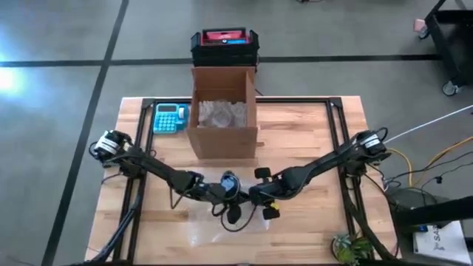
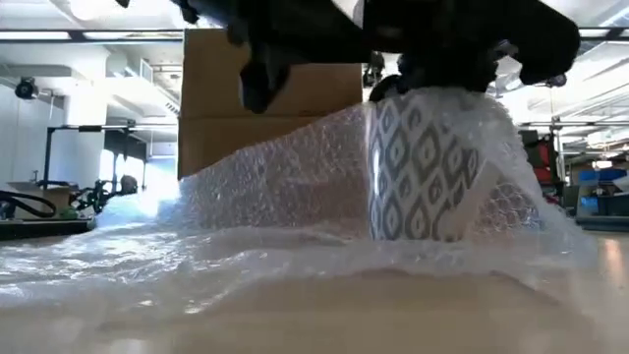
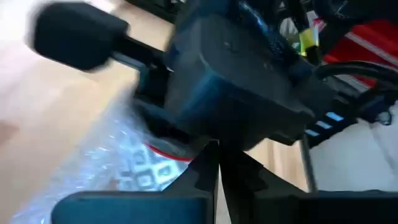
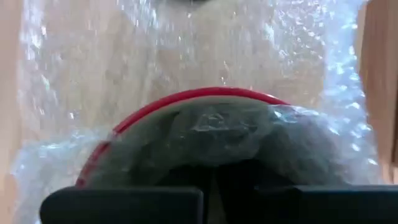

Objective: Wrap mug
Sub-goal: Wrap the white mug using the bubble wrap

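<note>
Grippers, two, left (image 1: 222,193) and right (image 1: 255,198), seemingly pinching wrap (image 2: 295,187) over one mug (image 2: 418,177)

We cannot see the mug (image 2: 423,182) whole: bubble wrap (image 2: 285,197) veils it, dark arms hide its rim, and both grippers' fingertips cover part of it.
</note>
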You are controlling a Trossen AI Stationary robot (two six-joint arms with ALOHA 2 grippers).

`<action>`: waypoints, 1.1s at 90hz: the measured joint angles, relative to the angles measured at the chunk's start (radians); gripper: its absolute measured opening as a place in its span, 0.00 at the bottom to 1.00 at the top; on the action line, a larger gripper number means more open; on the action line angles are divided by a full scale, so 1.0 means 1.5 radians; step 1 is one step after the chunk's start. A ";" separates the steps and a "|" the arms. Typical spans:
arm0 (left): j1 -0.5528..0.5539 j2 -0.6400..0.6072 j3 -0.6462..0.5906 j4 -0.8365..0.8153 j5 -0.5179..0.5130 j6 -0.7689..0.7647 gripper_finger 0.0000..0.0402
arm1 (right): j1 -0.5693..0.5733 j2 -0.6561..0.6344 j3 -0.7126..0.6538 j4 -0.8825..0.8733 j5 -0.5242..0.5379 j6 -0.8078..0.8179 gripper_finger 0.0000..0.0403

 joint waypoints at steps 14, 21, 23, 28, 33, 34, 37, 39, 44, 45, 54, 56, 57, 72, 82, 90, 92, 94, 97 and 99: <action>0.022 0.036 -0.001 0.010 -0.013 0.005 0.00 | -0.001 0.002 0.014 -0.004 0.001 -0.002 0.02; 0.024 0.061 -0.001 0.034 -0.002 0.007 0.00 | -0.002 0.003 0.020 -0.006 0.002 -0.002 0.02; 0.026 0.066 0.000 0.040 -0.002 0.007 0.00 | -0.003 0.003 0.023 -0.009 0.002 -0.002 0.02; 0.026 0.074 0.001 0.048 -0.001 0.008 0.00 | -0.003 0.001 0.033 -0.020 0.002 0.003 0.02; 0.026 0.080 0.002 0.050 0.010 0.008 0.00 | -0.005 0.000 0.050 -0.045 -0.001 0.014 0.02; 0.026 0.081 0.002 0.050 0.011 0.008 0.00 | -0.005 0.000 0.054 -0.053 -0.002 0.017 0.02; 0.026 0.081 0.002 0.049 0.012 0.008 0.00 | -0.006 -0.003 0.068 -0.080 -0.002 0.020 0.02; 0.026 0.081 0.003 0.048 0.012 0.008 0.00 | -0.006 -0.005 0.077 -0.098 -0.002 0.021 0.02; 0.026 0.081 0.003 0.046 0.013 0.009 0.00 | -0.006 -0.015 0.105 -0.143 0.000 0.021 0.02; 0.026 0.081 0.003 0.045 0.013 0.009 0.00 | -0.006 -0.017 0.110 -0.152 0.001 0.021 0.02; 0.026 0.078 0.003 0.042 0.019 0.020 0.00 | -0.006 -0.037 0.142 -0.224 0.011 0.025 0.02; 0.026 0.078 0.003 0.042 0.020 0.023 0.00 | -0.006 -0.042 0.143 -0.232 0.018 0.026 0.02; 0.026 0.078 0.003 0.042 0.020 0.023 0.00 | -0.006 -0.044 0.144 -0.236 0.022 0.026 0.02; 0.026 0.078 0.002 0.043 0.021 0.025 0.00 | -0.017 -0.056 0.129 -0.224 0.121 0.029 0.02; 0.026 0.078 0.002 0.042 0.022 0.025 0.00 | -0.025 -0.040 0.105 -0.199 0.088 0.023 0.02; 0.026 0.078 0.002 0.043 0.023 0.025 0.00 | -0.019 -0.041 0.093 -0.183 0.075 0.025 0.02; 0.026 0.078 0.001 0.043 0.023 0.025 0.00 | -0.018 -0.043 0.092 -0.182 0.074 0.030 0.02; 0.026 0.078 0.001 0.044 0.023 0.025 0.00 | -0.016 -0.044 0.091 -0.181 0.074 0.036 0.02; 0.026 0.078 0.001 0.045 0.023 0.025 0.00 | -0.014 -0.044 0.091 -0.181 0.074 0.040 0.02; 0.026 0.078 0.001 0.046 0.024 0.025 0.00 | -0.013 -0.044 0.090 -0.179 0.074 0.042 0.02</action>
